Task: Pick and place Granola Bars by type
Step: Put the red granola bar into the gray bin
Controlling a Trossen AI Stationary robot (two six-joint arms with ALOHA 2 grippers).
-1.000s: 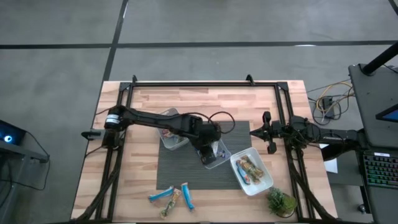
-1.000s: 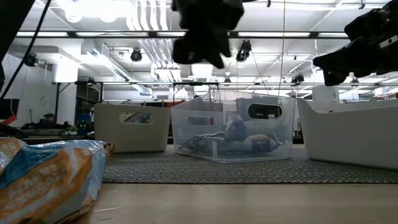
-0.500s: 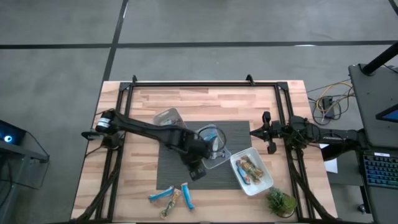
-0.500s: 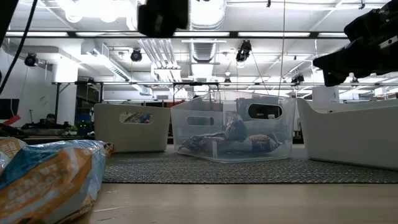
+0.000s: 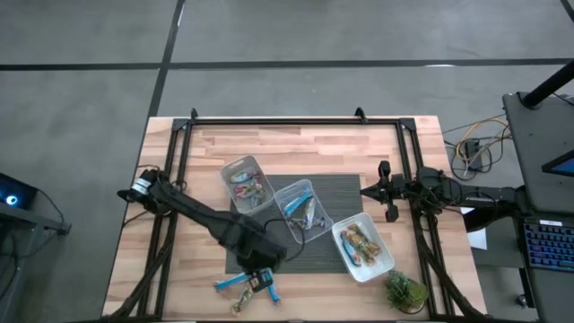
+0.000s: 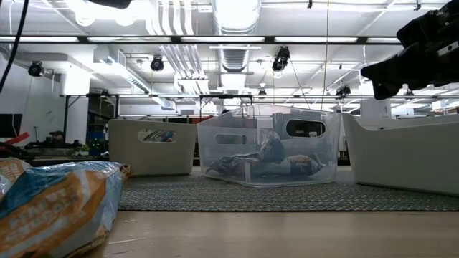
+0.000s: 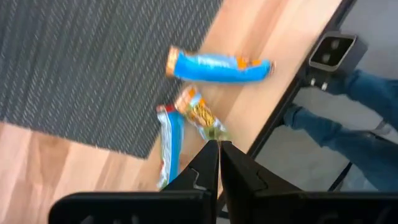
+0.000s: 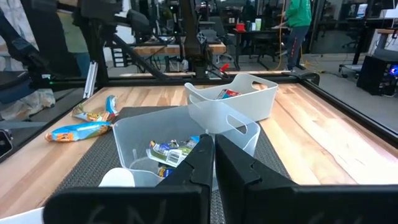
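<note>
High view shows the sorting well along but unfinished. Low in the frame, left of centre, three granola bars [image 5: 242, 288] lie loose on the bare wood just below the dark mat [image 5: 240, 235]: a blue one, a tan one and another blue one. The left gripper [image 5: 261, 282] hangs directly above them; in the left wrist view its fingers [image 7: 205, 163] are pressed together with nothing between them, and the tan bar [image 7: 200, 113] sits just beyond their tips, between the two blue bars [image 7: 219, 66].

Moving right, three tubs run in a diagonal across the middle: the upper-left tub [image 5: 226, 172] holds red-printed bars, the middle tub [image 5: 310, 188] holds blue and silver ones, and the lower-right tub [image 5: 380, 240] holds tan ones. So most bars look sorted, with three left to place.

At centre right, the right gripper [image 5: 366, 190] waits at the table's edge, its fingers closed and empty.

Compared with a second ago, the left arm has swung from over the middle tub down to the loose bars; the tubs and right arm have not moved.
</note>
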